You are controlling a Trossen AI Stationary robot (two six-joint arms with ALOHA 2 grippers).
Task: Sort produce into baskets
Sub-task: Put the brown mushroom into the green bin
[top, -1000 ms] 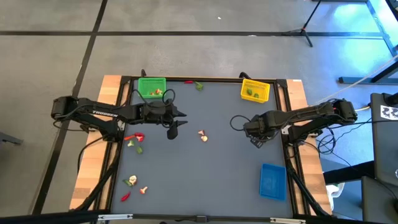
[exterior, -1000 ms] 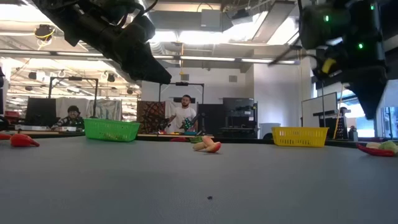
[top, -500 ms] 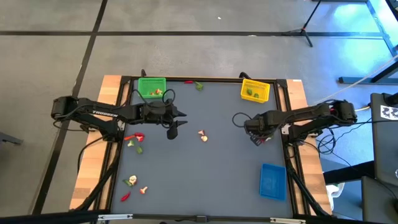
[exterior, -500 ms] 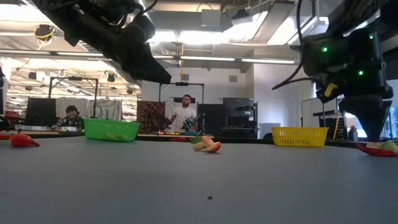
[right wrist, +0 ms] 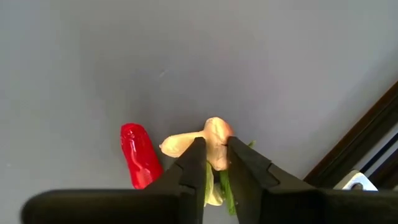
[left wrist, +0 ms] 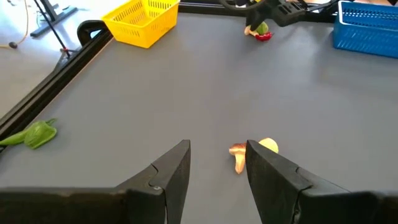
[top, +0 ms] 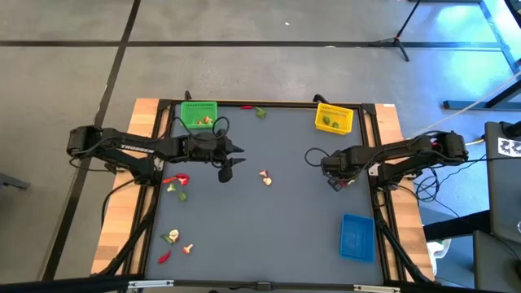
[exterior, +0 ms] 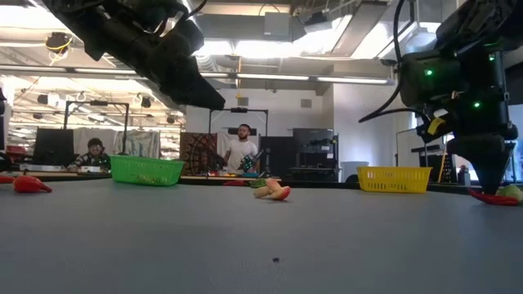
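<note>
— Lying near the table's right edge, a pale mushroom piece is pinched between the right gripper's nearly closed fingers, a red chili piece just beside it.

— And the left gripper?

— Held parted and empty above mid-table, another mushroom piece seen beyond its fingers.

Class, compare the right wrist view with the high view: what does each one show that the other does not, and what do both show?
Only the right wrist view shows the right gripper with its fingers on either side of a pale mushroom piece, with a red chili piece lying beside it.

Only the high view shows the green basket, yellow basket, blue basket, the left gripper over the middle of the table, and loose produce along the table's left side.

Both show the grey table and the right arm.
</note>
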